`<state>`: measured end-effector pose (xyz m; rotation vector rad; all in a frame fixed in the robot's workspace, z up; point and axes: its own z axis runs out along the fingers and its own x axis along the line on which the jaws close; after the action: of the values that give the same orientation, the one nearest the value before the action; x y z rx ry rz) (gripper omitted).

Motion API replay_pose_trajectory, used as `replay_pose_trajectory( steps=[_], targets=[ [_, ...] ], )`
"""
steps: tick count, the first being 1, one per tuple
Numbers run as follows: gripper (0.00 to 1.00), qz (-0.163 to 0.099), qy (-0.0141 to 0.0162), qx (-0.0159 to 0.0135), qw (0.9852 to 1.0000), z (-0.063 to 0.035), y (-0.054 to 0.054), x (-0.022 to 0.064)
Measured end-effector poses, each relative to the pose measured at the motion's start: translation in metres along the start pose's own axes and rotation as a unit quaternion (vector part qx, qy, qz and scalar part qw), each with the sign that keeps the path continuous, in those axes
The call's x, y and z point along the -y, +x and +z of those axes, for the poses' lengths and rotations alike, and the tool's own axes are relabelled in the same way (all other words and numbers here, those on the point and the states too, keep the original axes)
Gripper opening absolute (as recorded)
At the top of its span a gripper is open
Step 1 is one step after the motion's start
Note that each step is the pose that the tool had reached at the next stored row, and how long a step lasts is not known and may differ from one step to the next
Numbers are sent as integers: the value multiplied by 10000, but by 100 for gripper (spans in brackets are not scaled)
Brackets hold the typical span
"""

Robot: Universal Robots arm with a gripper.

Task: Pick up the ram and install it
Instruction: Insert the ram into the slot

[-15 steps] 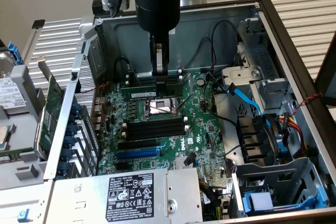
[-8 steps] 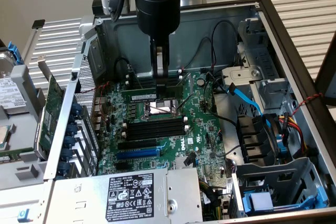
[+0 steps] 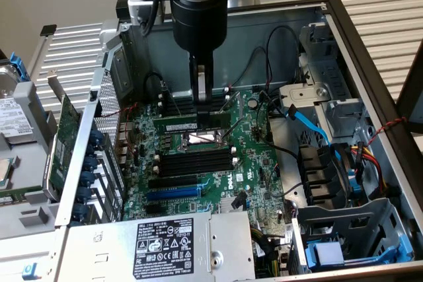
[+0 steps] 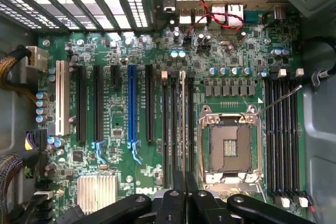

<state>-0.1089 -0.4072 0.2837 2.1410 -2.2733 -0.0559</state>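
— Where is the ram (image 3: 196,123)?
— Middle of the exterior frame, standing on edge just beside the CPU socket (image 3: 198,141). Its long axis runs from the exterior view's left to right, parallel to the black slots (image 3: 195,161).
— And the gripper (image 3: 203,97)?
— Directly above it, fingers pressed together. I cannot tell whether they touch it.
— Any writing?
— "DELL" in white on the motherboard (image 4: 145,190). The print on the power supply label (image 3: 173,242) is too small to read.

Green ram (image 3: 182,125), blue slot (image 4: 132,106)
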Motion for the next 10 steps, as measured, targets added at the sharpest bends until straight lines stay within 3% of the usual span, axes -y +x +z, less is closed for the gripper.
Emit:
replay_pose_trajectory(
  steps=[3,6,10],
  targets=[
    [12,0,1,-19,10000,13,0,2],
    [12,2,4,-65,10000,29,1,2],
    [12,2,4,-67,10000,35,2,1]
  ],
)
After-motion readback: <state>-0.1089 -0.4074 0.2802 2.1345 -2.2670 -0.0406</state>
